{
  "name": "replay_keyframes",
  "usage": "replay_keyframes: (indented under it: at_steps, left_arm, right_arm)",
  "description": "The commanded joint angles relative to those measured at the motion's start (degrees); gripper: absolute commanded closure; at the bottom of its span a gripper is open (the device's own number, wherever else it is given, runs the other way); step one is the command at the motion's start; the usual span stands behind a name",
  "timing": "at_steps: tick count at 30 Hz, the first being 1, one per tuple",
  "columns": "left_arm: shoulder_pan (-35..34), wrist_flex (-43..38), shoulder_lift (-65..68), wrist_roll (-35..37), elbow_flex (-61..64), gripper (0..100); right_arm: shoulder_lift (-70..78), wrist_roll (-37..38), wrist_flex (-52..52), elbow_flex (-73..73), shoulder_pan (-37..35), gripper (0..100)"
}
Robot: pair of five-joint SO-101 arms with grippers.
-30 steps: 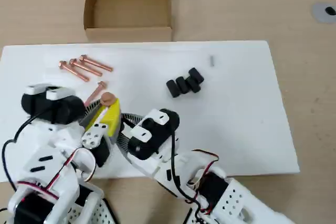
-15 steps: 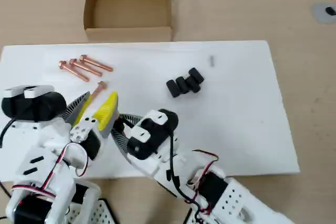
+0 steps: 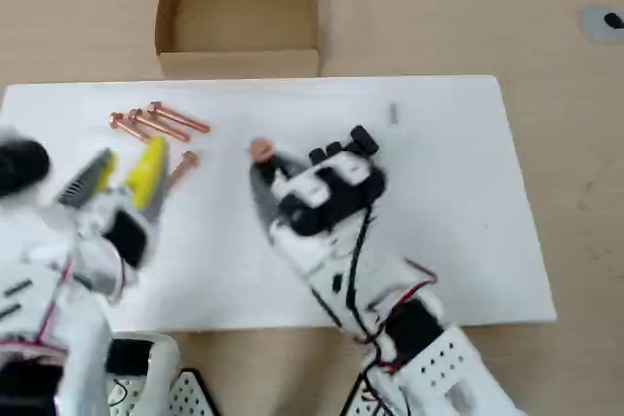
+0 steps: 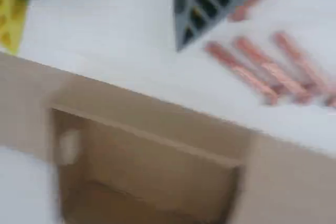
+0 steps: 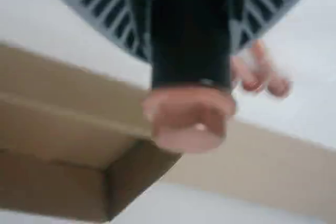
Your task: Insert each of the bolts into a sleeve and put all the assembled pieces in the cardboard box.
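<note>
On the white mat [image 3: 439,221] mid-table, right gripper [image 3: 265,170] is clamped on a black sleeve [image 5: 190,35] with a bolt pushed through. The copper bolt head [image 3: 261,150] sticks out past the jaw tips toward the box [image 3: 239,17], well short of it. Left gripper [image 3: 125,158] sits at the mat's left side, jaws wide apart and holding nothing, just beside the loose bolts [image 3: 156,124]: three in a row and one more [image 3: 183,165] nearer the arm; spare sleeves [image 3: 359,137] are bunched right against the right arm's wrist, partly hidden by it.
</note>
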Motion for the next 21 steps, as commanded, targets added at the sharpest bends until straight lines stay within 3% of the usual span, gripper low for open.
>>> replay_keyframes:
  at_steps: [1,9,16,21]
  left_arm:
    - [-6.33,3.52,13.67,0.0,-7.3,79]
    - [-9.23,3.78,32.48,-12.57,-6.95,79]
    - [-9.23,2.2,36.18,-20.92,-2.99,79]
    - [-9.32,2.29,35.82,-21.45,-1.14,79]
  right_arm:
    - [11.03,-0.26,-1.49,-13.23,1.89,98.9]
    - [42.07,4.13,-11.08,-37.14,6.11,98.9]
    - [69.32,5.8,-12.4,-61.67,11.82,98.9]
    - [89.36,7.65,-12.48,-78.99,14.55,98.9]
